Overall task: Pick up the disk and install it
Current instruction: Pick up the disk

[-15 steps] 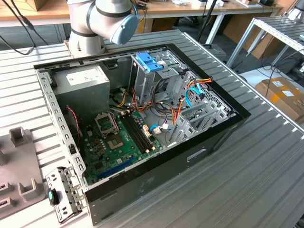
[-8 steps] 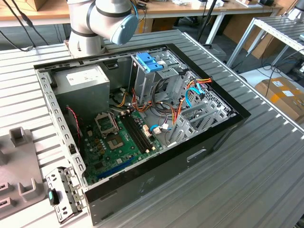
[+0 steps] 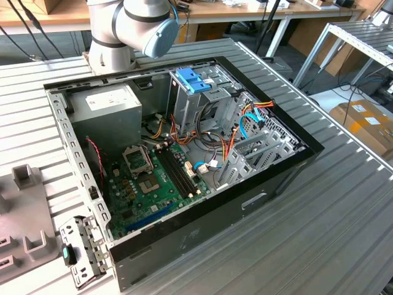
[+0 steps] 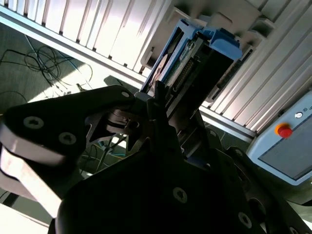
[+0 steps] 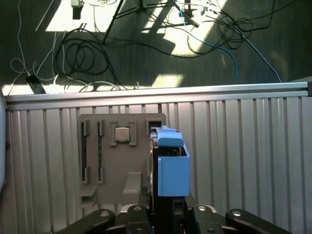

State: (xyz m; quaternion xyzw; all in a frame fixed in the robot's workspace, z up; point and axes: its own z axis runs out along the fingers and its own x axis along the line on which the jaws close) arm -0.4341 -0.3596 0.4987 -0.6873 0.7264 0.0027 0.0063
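In the first wrist view the gripper [image 5: 165, 215] clamped the disk [image 5: 169, 165], edge-on just ahead of it, over a grey tray [image 5: 97, 161]. Probably rigid, hefty and shock-sensitive; best held across its flat faces.

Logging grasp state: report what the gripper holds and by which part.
The gripper holds the disk, clamped across its flat faces at the end nearest the wrist.
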